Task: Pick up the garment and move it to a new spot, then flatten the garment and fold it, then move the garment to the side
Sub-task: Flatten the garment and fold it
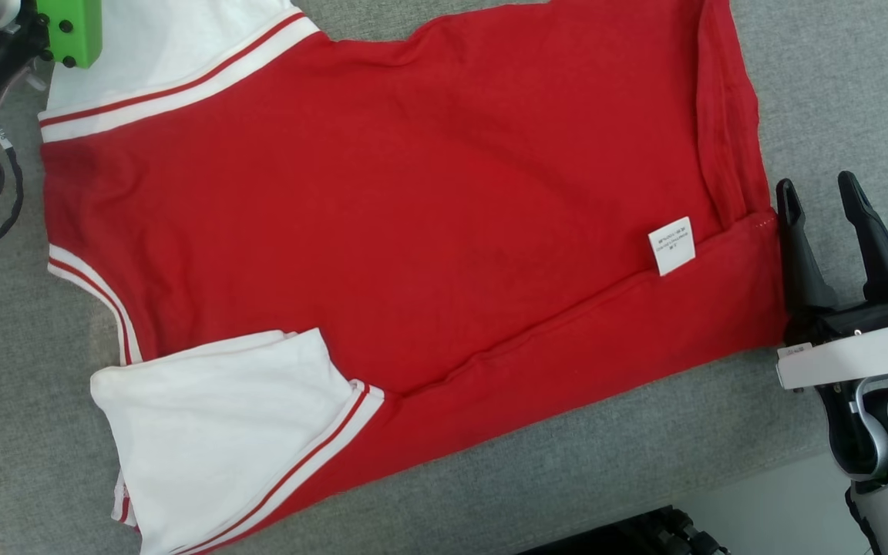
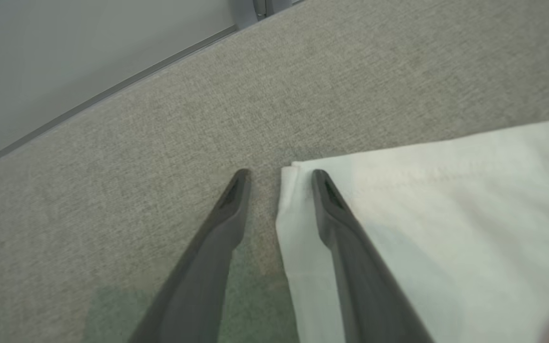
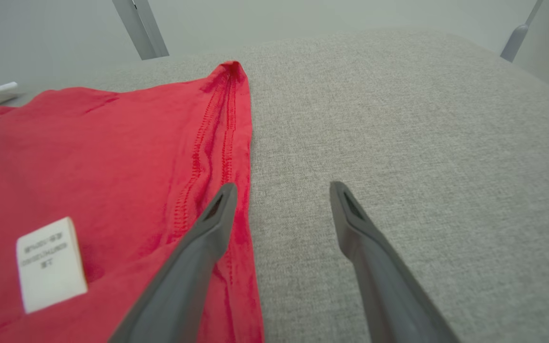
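The garment (image 1: 413,193), a red shirt with white sleeves and red-and-white striped trim, lies spread across the grey fabric-covered counter (image 1: 837,77), its shoulders to the left and its hem to the right. Its near edge is turned over in a long band, and a small white label (image 1: 672,245) sits by that fold close to the hem. One white sleeve (image 1: 220,432) lies at the near left, folded in over the shirt; the other (image 1: 159,46) lies at the far left. In the left wrist view the left gripper (image 2: 281,174) is low over a corner of a white sleeve (image 2: 446,214), its jaws parted and not clenched: one finger lies over the cloth, the other over bare counter, with the sleeve's edge between them. The right gripper (image 1: 818,185) is at the right, just beside the hem, its jaws spread wide and grasping nothing. In the right wrist view one finger (image 3: 208,228) lies over the stitched red hem and the other over the grey counter.
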You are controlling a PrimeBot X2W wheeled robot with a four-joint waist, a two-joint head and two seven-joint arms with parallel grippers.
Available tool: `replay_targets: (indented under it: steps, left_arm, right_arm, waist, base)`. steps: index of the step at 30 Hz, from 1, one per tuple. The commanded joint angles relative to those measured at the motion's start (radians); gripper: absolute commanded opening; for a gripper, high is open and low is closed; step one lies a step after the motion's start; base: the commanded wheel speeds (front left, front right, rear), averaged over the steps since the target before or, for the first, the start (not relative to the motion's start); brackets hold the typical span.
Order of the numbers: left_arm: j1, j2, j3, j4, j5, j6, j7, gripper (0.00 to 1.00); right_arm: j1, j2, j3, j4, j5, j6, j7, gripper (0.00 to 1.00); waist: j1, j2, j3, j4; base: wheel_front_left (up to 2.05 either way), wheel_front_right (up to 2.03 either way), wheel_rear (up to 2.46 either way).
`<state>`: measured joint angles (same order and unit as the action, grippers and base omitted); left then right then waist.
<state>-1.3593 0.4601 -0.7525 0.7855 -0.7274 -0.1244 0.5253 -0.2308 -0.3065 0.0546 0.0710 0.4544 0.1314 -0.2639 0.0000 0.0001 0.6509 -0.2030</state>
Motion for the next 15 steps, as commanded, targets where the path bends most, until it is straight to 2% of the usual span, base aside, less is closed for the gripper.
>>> replay_targets:
  steps: [1,2,10,15]
  left_arm:
    - [-0.006,0.01,-0.009,0.016,0.009,-0.004,-0.001,0.09]
    - [-0.006,0.012,-0.011,0.019,0.005,-0.004,-0.002,0.0]
    - [-0.009,0.021,-0.03,0.011,-0.033,-0.007,-0.034,0.0]
    - [0.016,0.025,-0.064,-0.037,-0.065,-0.007,-0.072,0.0]
  right_arm:
    - [-0.012,0.003,0.0,0.0,-0.007,-0.001,0.0,1.0]
    - [-0.013,0.003,0.0,0.001,-0.008,-0.001,0.0,1.0]
    - [-0.045,-0.011,0.018,-0.045,-0.001,-0.001,0.0,1.0]
    - [-0.125,-0.039,0.074,-0.008,0.06,-0.001,0.0,1.0]
  waist:
    - [0.0,-0.0001,0.0,-0.003]
    - [0.0,-0.0001,0.0,-0.004]
    - [0.0,-0.0001,-0.017,-0.004]
    - [0.0,-0.0001,-0.061,0.016]
  base:
    - [0.0,0.0,0.0]
    - [0.0,0.0,0.0]
    - [0.0,0.0,0.0]
    - [0.0,0.0,0.0]
